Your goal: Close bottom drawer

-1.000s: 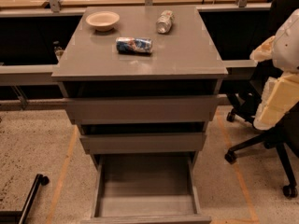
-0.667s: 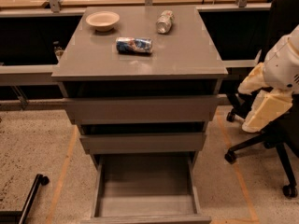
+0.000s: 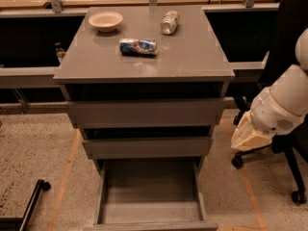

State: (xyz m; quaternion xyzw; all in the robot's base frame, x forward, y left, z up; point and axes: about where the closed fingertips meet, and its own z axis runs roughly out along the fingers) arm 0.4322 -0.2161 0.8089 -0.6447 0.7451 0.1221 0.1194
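Observation:
The bottom drawer [image 3: 151, 192] of the grey cabinet is pulled far out toward me. Its shallow grey box looks empty, and its front panel [image 3: 153, 225] lies at the lower edge of the view. The two wider drawers above, the top one [image 3: 146, 111] and the middle one [image 3: 147, 147], stand slightly out. My white arm [image 3: 284, 102] comes in from the right. Its cream-coloured gripper [image 3: 247, 136] hangs to the right of the middle drawer, apart from the cabinet and above the floor to the right of the open drawer.
On the cabinet top [image 3: 192, 57] are a beige bowl [image 3: 105, 20], a crushed blue can [image 3: 138, 46] and a lying silvery can [image 3: 169, 22]. A black office chair [image 3: 288, 42] stands behind my arm at the right. A black bar [image 3: 30, 203] lies on the floor at the lower left.
My arm and gripper have moved down and to the left, closer to the cabinet's right side. The drawers have not moved.

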